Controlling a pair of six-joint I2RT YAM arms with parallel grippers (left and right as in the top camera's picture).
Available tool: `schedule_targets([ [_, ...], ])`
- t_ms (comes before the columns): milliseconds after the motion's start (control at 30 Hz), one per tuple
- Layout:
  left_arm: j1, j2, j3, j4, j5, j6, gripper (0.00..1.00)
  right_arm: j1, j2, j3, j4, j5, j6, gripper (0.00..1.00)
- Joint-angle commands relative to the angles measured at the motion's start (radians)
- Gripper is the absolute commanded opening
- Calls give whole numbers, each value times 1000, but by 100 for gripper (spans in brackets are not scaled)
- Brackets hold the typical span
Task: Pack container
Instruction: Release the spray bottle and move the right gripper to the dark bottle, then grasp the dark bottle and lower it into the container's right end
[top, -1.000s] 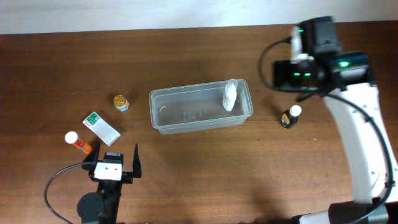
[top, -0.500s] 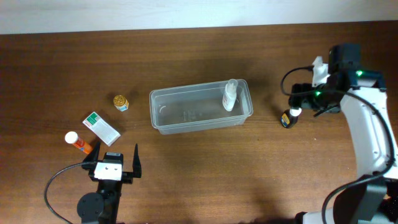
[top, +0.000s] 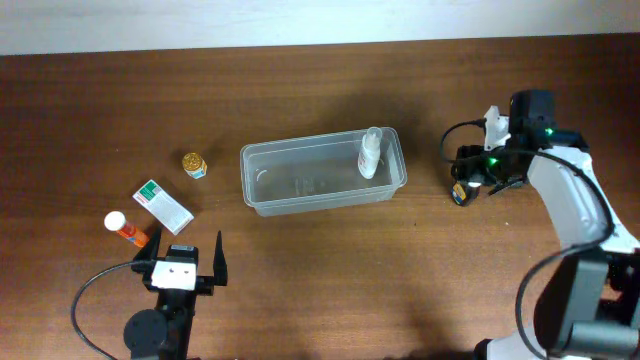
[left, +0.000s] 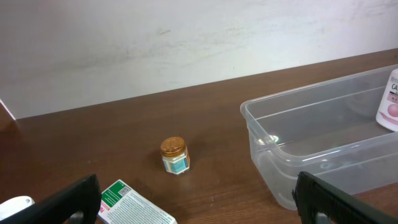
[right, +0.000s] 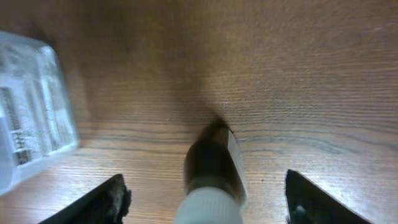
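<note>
The clear plastic container (top: 320, 178) sits mid-table with a white bottle (top: 370, 153) leaning in its right end; it also shows in the left wrist view (left: 323, 146). My right gripper (top: 476, 176) is open, its fingers on either side of a dark bottle with a white cap (top: 461, 190), which lies right of the container. In the right wrist view the bottle (right: 212, 168) lies between the open fingers (right: 208, 202). My left gripper (top: 182, 262) is open and empty near the front edge, below a green-and-white box (top: 163, 206).
A small gold-lidded jar (top: 194, 164) stands left of the container, also in the left wrist view (left: 174, 155). An orange bottle with a white cap (top: 124, 228) lies at the far left, beside the box (left: 134, 205). A wall runs behind the table.
My right arm has moved down from above and just behind the dark bottle, and its open fingers now straddle it. The left arm has not moved.
</note>
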Motion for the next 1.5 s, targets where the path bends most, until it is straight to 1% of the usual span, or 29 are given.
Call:
schedule_targets([
  [0, 5, -6, -6, 0, 11, 10, 99, 1, 60, -13, 8, -20, -6, 69],
  [67, 5, -6, -6, 0, 11, 10, 99, 1, 83, -13, 11, -20, -6, 69],
  [133, 5, -6, -6, 0, 11, 10, 99, 1, 105, -13, 11, -20, -6, 65],
  [267, 5, -6, -6, 0, 11, 10, 99, 1, 113, -13, 13, -20, -6, 50],
  [300, 5, -6, -6, 0, 11, 10, 99, 1, 113, -13, 11, -20, -6, 43],
  [333, 5, -6, -6, 0, 11, 10, 99, 1, 113, -13, 11, -20, -6, 40],
  [400, 5, -6, -6, 0, 11, 10, 99, 1, 113, -13, 11, -20, -6, 34],
  [500, 5, -6, -6, 0, 11, 10, 99, 1, 112, -12, 10, -20, -6, 30],
  [700, 5, -6, -6, 0, 11, 10, 99, 1, 93, 10, -25, -24, -3, 28],
  [800, 5, -6, -6, 0, 11, 10, 99, 1, 63, 63, -86, -27, -3, 27],
  [1033, 5, -6, -6, 0, 11, 10, 99, 1, -38, 262, -294, -28, -3, 28],
  [1133, 5, -6, -6, 0, 11, 10, 99, 11, -76, 323, -354, -31, -3, 28],
  [1267, 5, -6, -6, 0, 11, 10, 99, 72, -140, 379, -396, -31, -3, 28],
  [1367, 5, -6, -6, 0, 11, 10, 99, 148, -180, 380, -395, -26, 20, 28],
  [1467, 5, -6, -6, 0, 11, 10, 99, 222, -185, 380, -395, -11, 49, 28],
])
